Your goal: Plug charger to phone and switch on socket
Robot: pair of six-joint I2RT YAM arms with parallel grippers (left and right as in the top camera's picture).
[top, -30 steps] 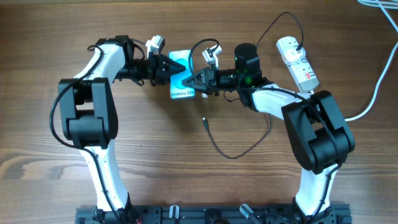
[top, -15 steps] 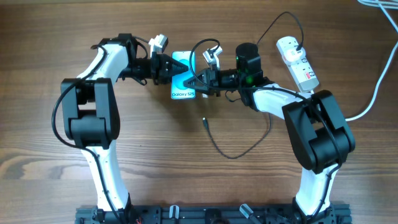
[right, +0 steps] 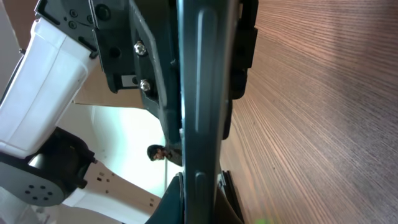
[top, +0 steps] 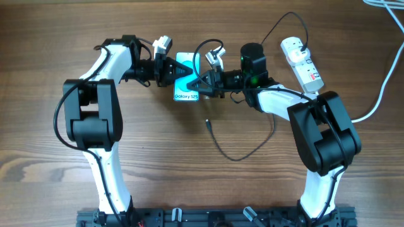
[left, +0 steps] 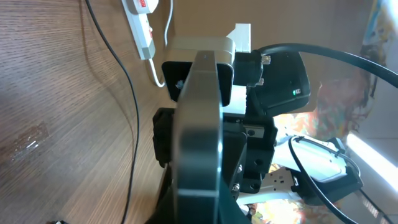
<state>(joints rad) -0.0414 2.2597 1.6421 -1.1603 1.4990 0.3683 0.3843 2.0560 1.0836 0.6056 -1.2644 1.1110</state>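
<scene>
The cyan-screened rectangular smartphone (top: 184, 94) was clamped by the left gripper (top: 173, 68) and right gripper (top: 197, 81) together, so one was best released gently for the thin black charger plug (top: 207, 123) lying below it.

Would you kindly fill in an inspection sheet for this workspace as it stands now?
Surface: wooden table, plain wood grain.
Job's things: phone gripped from both sides; charger plug lies loose on the wood, not in the phone; socket at far right, switch state too small to tell.
Clutter: nothing seen.
End effectors: left end effector shut on the phone; right end effector shut on the phone.
Cables: black charger cable loops from the plug towards the socket; thick white cord runs off the right edge.
Surroundings: black mounting rail at the near edge.
</scene>
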